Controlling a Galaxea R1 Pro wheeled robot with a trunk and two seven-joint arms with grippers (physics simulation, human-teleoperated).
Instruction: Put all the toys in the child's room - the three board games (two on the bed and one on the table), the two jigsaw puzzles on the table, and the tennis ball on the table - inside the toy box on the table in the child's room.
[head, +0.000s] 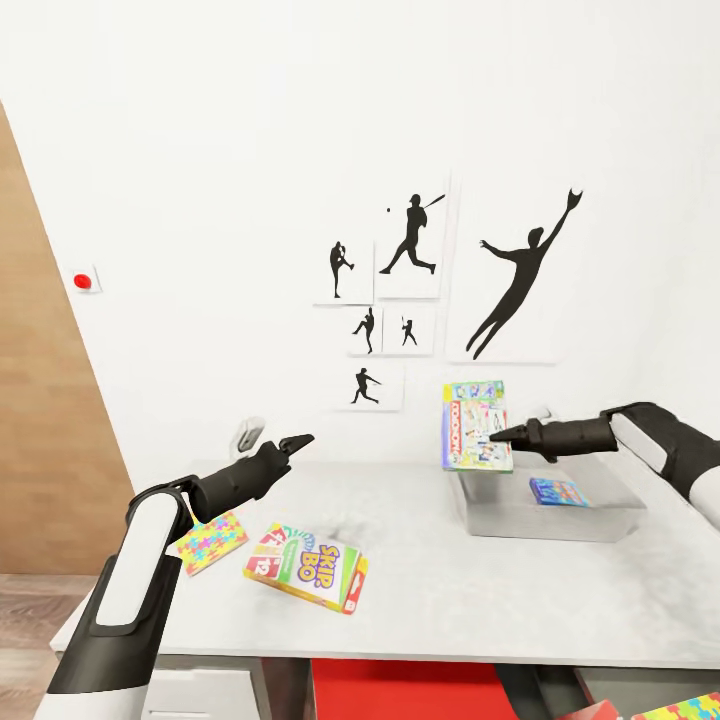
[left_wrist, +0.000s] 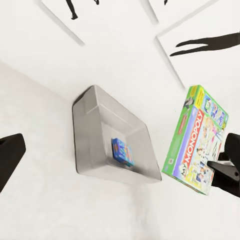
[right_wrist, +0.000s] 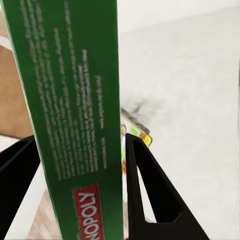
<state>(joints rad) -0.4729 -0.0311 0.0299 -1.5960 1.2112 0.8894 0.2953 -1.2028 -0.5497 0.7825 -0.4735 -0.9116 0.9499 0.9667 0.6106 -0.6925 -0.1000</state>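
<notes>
Nearest on the tabletop (head: 420, 600) lies the card-game box (head: 305, 568), its lid reading "SKIP-BO" in big letters, tilted and close to the near edge. Just left of it a jigsaw puzzle box (head: 210, 541) with a coloured-pieces pattern sits partly under the left arm. The left claw (head: 290, 443) hovers above these two, holding nothing; whether its fingers are parted I cannot tell.

Farther right, the grey toy box (head: 550, 512) rests on the tabletop with a small blue box (head: 557, 491) already inside; its print is too small to read. The right claw (head: 497, 434) is clamped on the green board game (head: 476, 425), whose face reads "MY MONOPOLY" in the left wrist view (left_wrist: 197, 140). It hangs upright over the toy box's left rim, not over the middle.

The risk, as I judge it: released here, the tall box could catch the rim and topple out onto the tabletop. The grip is also near one edge, so it may swing or slip.
</notes>
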